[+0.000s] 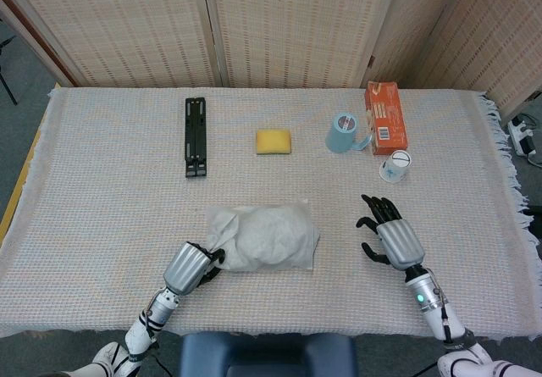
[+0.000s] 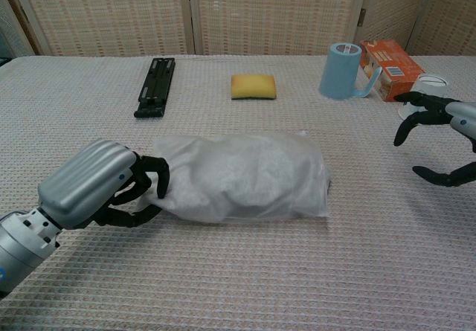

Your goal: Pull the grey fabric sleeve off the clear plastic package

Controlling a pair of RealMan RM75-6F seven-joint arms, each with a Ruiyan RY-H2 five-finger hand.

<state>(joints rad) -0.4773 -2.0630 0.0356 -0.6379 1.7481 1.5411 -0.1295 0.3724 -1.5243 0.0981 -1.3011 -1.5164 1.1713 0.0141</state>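
Note:
The grey fabric sleeve [image 1: 264, 237] [image 2: 242, 175] lies across the near middle of the table, bulging with the package inside it. Only a thin dark edge of the package shows at the sleeve's right end [image 2: 327, 187]. My left hand [image 1: 191, 265] [image 2: 100, 186] grips the sleeve's left end with its fingers curled into the fabric. My right hand [image 1: 389, 231] [image 2: 444, 137] hovers open to the right of the sleeve, fingers spread, a clear gap from it.
Along the back of the woven cloth stand a black folded stand [image 1: 196, 136], a yellow sponge [image 1: 273, 141], a blue mug [image 1: 342, 133], an orange box [image 1: 385, 118] and a white paper cup [image 1: 395, 166], which is just behind my right hand.

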